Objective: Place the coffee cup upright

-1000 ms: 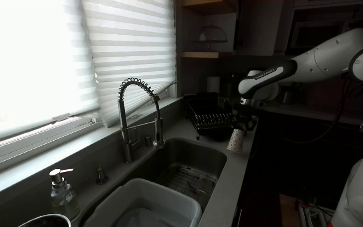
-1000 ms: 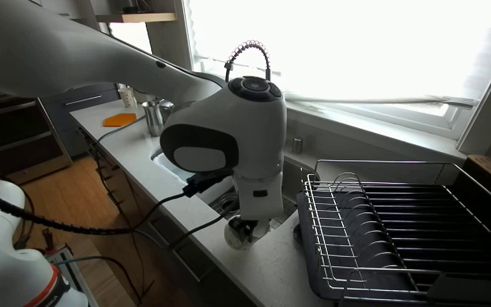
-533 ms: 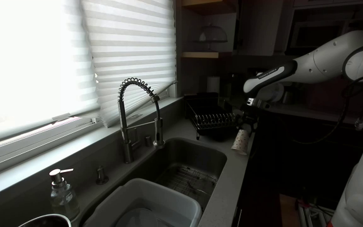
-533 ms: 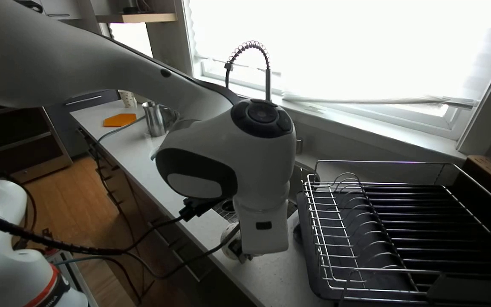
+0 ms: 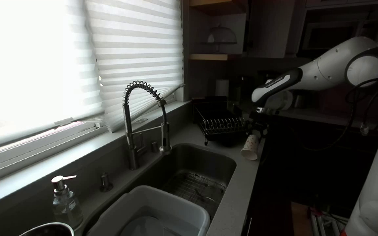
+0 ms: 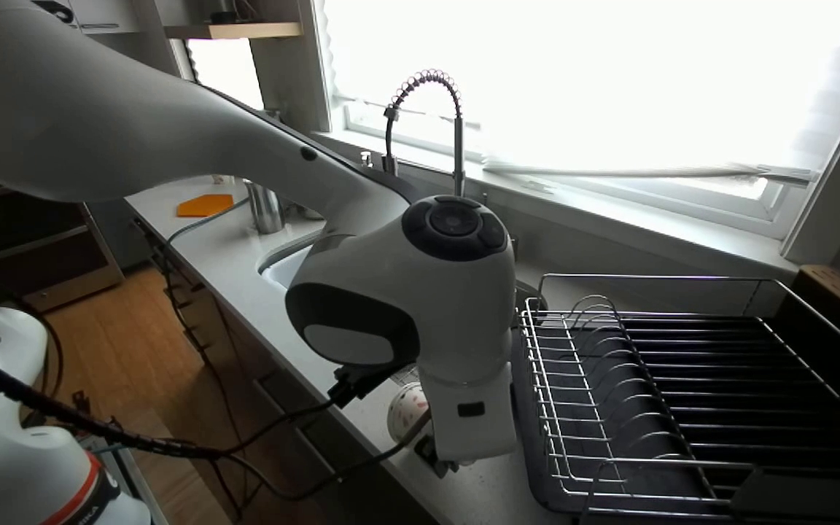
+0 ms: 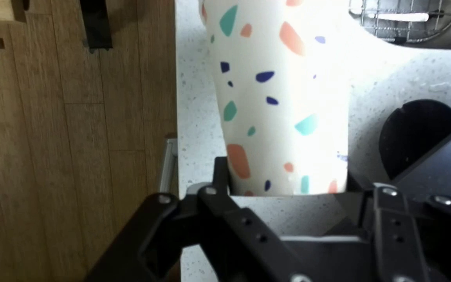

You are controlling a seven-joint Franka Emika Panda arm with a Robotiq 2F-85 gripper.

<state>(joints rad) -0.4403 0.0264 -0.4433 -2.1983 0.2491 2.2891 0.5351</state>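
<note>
White coffee cup (image 7: pixel 284 98), flecked coral, teal and navy: pinched near its narrow end by black fingers (image 7: pixel 220 174), one against either side. Cup tilted, wide end lower, over the strip of tabletop (image 5: pixel 240 190) between sink (image 5: pixel 205 160) and dish rack (image 6: pixel 682 463), near the long edge above the wood floor (image 7: pixel 80 156). Sink's closest corner lies just beside it; whether the cup touches the surface, cannot tell. Partly hidden behind the arm (image 6: pixel 464 328) in an exterior view. Pale gray tub (image 5: pixel 182 209) sits in the sink, at the end away from the rack. Spring-neck faucet (image 5: pixel 129 131) rises at the sink's window-side edge, before a pleated blind (image 5: pixel 136 42). Clear soap dispenser (image 5: pixel 67 206) with a metal pump on that same side, beside the tub. Past the sink, well apart from the cup: steel pitcher (image 6: pixel 265 208) and, toward the tabletop's far corner, a flat orange piece (image 6: pixel 205 205), use unclear.
</note>
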